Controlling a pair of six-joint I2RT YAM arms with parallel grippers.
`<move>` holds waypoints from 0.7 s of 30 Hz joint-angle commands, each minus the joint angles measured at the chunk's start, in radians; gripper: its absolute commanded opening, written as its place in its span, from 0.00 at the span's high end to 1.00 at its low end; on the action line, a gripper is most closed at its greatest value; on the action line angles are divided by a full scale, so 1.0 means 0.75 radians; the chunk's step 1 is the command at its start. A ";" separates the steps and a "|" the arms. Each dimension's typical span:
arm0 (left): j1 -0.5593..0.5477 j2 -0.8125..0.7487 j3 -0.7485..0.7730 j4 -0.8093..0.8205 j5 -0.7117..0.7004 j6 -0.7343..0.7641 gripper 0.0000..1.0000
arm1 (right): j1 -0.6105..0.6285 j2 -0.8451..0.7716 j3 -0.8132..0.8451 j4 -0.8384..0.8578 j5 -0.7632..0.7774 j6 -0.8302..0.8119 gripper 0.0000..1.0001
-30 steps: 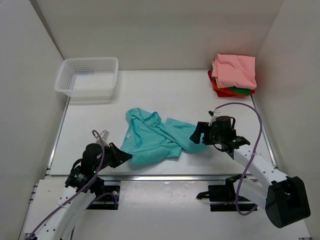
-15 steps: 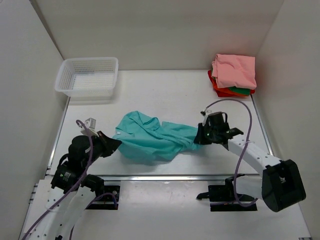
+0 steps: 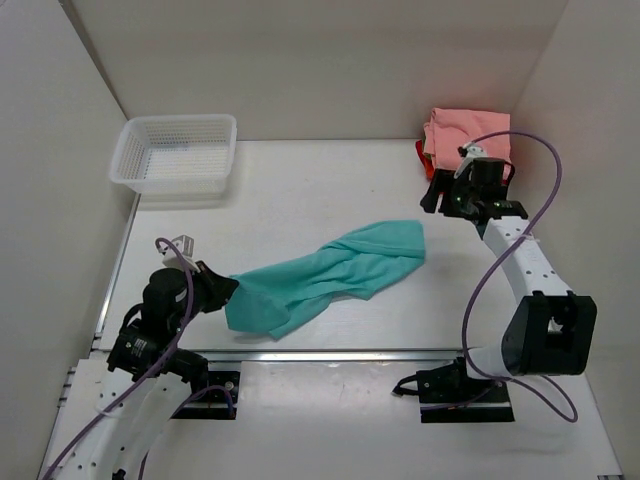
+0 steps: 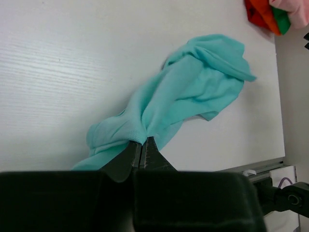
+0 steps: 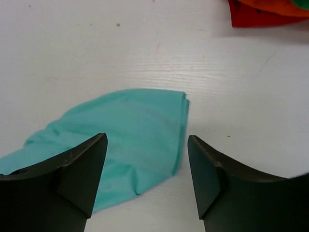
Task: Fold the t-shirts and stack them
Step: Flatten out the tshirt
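- Nearer to us than the basket [image 3: 175,150] and to its right, on the table [image 3: 300,190], the teal t-shirt [image 3: 330,275] lies as one long bunched band, not yet flat and not yet folded.
- We see it twisted along its length, with soft folds and a rounded, doubled far end; we find no sleeve and no label on it.
- The left gripper [image 4: 142,147] pinches the shirt's near end, the fingers closed tight on the cloth.
- The right gripper [image 5: 146,145] hangs above the table with its fingers wide apart and nothing between them; the shirt's far end lies below it.
- We judge that the step in hand is to spread this shirt out before folding. The next move calls for the right gripper to take the free end, so that both arms can pull the cloth flat.
- Well to the right of the basket, the stack of folded t-shirts [image 3: 465,135] waits, salmon pink on top.
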 commanded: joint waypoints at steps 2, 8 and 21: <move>0.009 -0.038 -0.056 0.010 0.019 -0.009 1.00 | 0.121 -0.145 -0.180 0.018 0.104 0.080 0.39; 0.016 -0.049 -0.113 0.033 0.042 -0.003 1.00 | 0.431 -0.323 -0.739 0.226 0.049 0.407 0.65; 0.012 -0.112 -0.173 0.033 0.038 -0.042 1.00 | 0.567 -0.109 -1.036 0.903 -0.217 1.102 0.37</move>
